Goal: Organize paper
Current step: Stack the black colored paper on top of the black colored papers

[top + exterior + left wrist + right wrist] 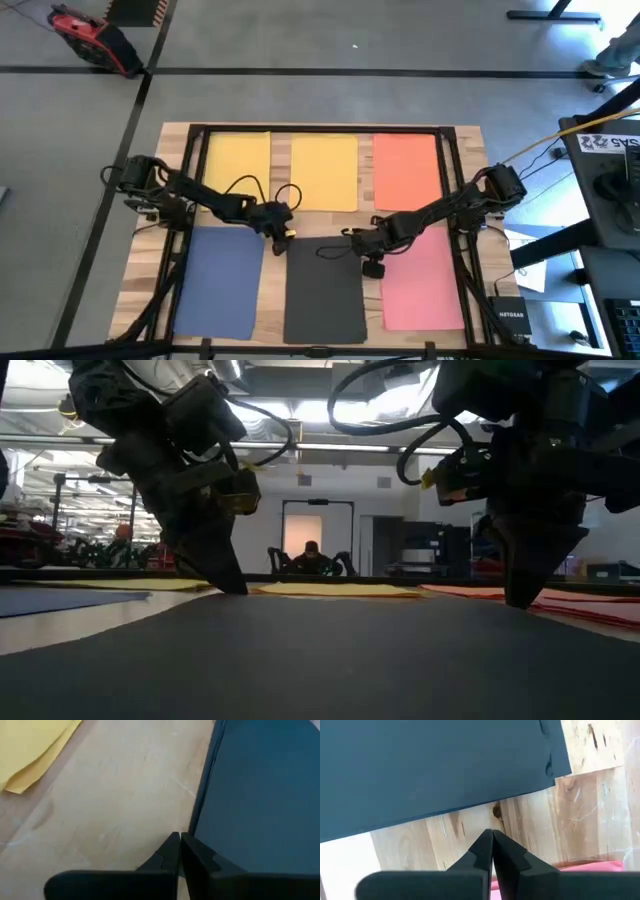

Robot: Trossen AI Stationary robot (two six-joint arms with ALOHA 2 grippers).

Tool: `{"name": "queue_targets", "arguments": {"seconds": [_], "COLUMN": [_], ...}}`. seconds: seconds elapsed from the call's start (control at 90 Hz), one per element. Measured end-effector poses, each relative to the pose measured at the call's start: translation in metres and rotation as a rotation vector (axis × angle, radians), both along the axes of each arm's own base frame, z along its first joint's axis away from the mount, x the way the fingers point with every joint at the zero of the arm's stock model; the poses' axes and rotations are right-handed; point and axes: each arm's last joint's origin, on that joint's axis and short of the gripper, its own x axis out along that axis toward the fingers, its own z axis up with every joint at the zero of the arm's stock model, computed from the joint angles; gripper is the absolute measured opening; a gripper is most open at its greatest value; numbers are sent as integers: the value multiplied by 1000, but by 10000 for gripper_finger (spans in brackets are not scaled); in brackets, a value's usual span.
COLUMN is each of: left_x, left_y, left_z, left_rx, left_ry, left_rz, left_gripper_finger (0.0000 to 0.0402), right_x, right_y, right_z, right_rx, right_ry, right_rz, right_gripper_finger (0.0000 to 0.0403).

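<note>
The pale wooden tabletop (pixel 150 250) carried six flat paper sheets in two rows. Far row, left to right: yellow sheet (pixel 236 165), second yellow sheet (pixel 323 172), orange sheet (pixel 405 170). Near row: blue sheet (pixel 218 285), dark grey-black sheet (pixel 324 295), pink sheet (pixel 425 285).

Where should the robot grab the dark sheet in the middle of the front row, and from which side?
Take the dark sheet at a far corner, coming from above. It lies flat on the wooden table, so only an edge gives purchase, and bare wood borders those corners. The left gripper and right gripper, both shut, are already beside them.
</note>
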Motion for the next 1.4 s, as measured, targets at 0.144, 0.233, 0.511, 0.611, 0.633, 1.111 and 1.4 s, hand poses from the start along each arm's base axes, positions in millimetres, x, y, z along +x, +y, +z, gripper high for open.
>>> {"name": "queue_targets", "arguments": {"seconds": [0.144, 0.233, 0.511, 0.611, 0.633, 1.111, 1.4], "left_x": [0, 0, 0, 0, 0, 0, 0], "left_y": [2, 5, 7, 7, 7, 7, 6], "left_z": [0, 0, 0, 0, 0, 0, 1], "left_rx": [6, 7, 8, 15, 16, 19, 4], "left_ry": [-1, -2, -2, -3, -3, -5, -4], "left_rz": [1, 9, 15, 9, 9, -18, -25], "left_gripper_finger": [0, 0, 0, 0, 0, 0, 0], "right_x": [1, 3, 21, 26, 27, 28, 28], "right_y": [-2, -8, -34, -41, -41, -39, -38], "right_z": [0, 0, 3, -2, -3, -10, -10], "right_rx": [-67, -121, -167, -162, -155, -29, 10], "right_ry": [-22, -47, -178, -184, -180, -136, -126], "right_rz": [-17, -50, -125, -123, -121, -58, -46], "right_gripper_finger": [0, 0, 0, 0, 0, 0, 0]}}
